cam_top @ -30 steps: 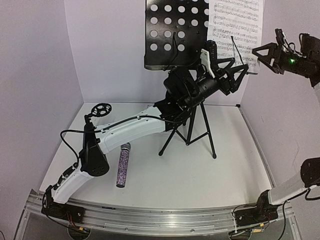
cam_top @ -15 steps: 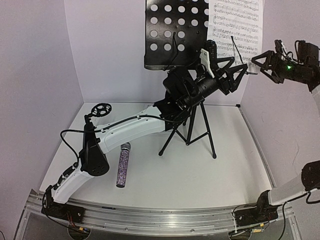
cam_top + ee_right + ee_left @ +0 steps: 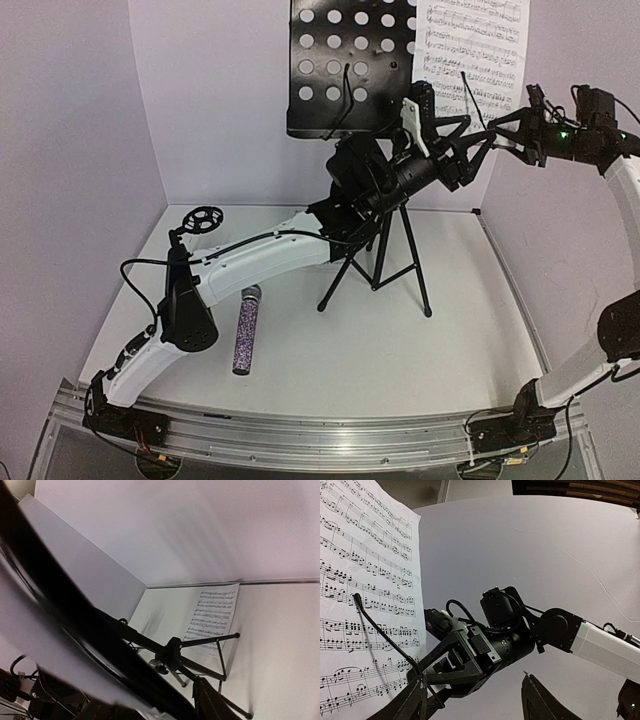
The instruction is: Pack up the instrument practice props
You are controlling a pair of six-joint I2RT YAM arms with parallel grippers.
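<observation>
Right pincer nearer sheet music, white table

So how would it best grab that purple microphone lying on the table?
Probably grip the microphone round the middle of its glittery body, coming straight down from above with a finger on each long side. It lies flat on the table, a slim cylinder with its mesh head pointing away, and bare table shows along both sides.

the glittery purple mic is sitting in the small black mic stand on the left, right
Not quite. The microphone lies flat on the table, in front of the small mic stand on the left, whose holder is empty. The top external view shows it.
</observation>
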